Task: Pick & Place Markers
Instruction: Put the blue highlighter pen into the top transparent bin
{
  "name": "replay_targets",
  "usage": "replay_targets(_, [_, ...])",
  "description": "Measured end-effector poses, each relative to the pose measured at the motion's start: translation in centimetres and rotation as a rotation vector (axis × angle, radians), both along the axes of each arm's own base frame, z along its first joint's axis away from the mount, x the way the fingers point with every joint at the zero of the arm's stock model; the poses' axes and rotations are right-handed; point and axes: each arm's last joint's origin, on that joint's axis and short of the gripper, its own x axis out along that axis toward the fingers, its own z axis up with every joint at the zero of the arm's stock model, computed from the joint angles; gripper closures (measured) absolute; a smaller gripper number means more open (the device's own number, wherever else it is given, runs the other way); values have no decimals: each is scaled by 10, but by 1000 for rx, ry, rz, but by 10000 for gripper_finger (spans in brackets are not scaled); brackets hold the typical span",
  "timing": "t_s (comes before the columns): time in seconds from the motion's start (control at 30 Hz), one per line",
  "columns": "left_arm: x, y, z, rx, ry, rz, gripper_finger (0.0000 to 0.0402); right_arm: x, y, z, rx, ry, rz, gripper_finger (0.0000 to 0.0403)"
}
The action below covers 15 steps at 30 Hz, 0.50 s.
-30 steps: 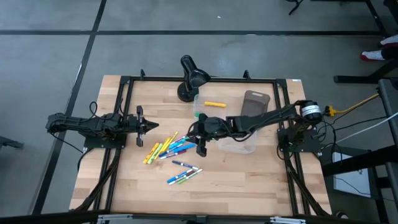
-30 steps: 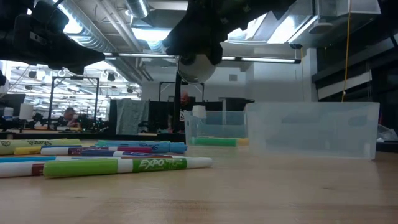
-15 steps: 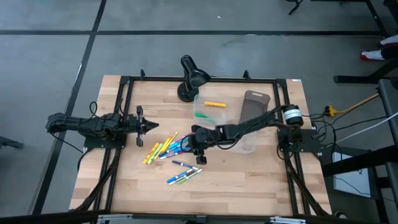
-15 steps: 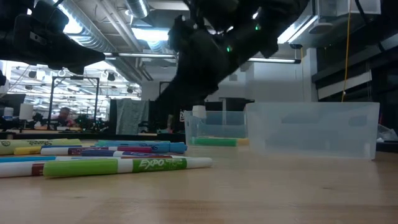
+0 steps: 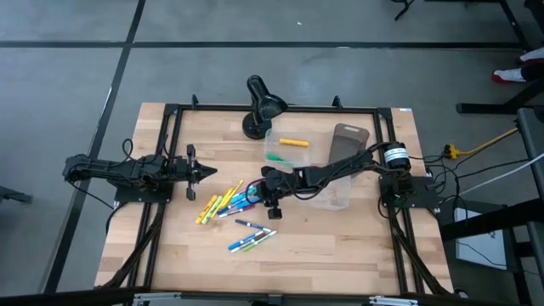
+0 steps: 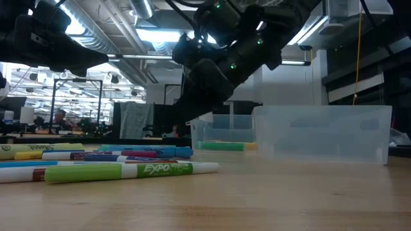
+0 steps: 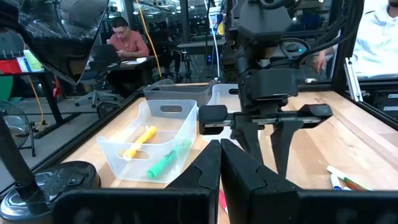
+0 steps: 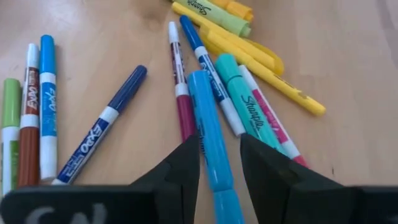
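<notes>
Your right gripper (image 8: 219,163) sits low over the markers (image 5: 231,204) scattered just left of centre in the high view, its fingers parted either side of a light-blue marker (image 8: 208,134) that they straddle without yet pinching. Your left gripper (image 5: 206,172) waits at centre left with fingers pressed together on nothing. Expect this marker to be light, stiff and slick-barrelled, likely to roll; take it mid-barrel, across its width, clear of the teal marker (image 8: 249,102) just beside it.
</notes>
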Motion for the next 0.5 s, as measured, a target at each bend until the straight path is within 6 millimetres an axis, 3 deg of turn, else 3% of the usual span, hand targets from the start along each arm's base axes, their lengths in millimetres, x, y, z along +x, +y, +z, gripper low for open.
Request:
replay_targets(0.23, [0, 0, 0, 0, 0, 0, 396, 0, 0, -1, -3, 2, 4, 287])
replay_targets(0.5, [0, 0, 0, 0, 0, 0, 396, 2, -1, -17, -38, 46, 7, 287])
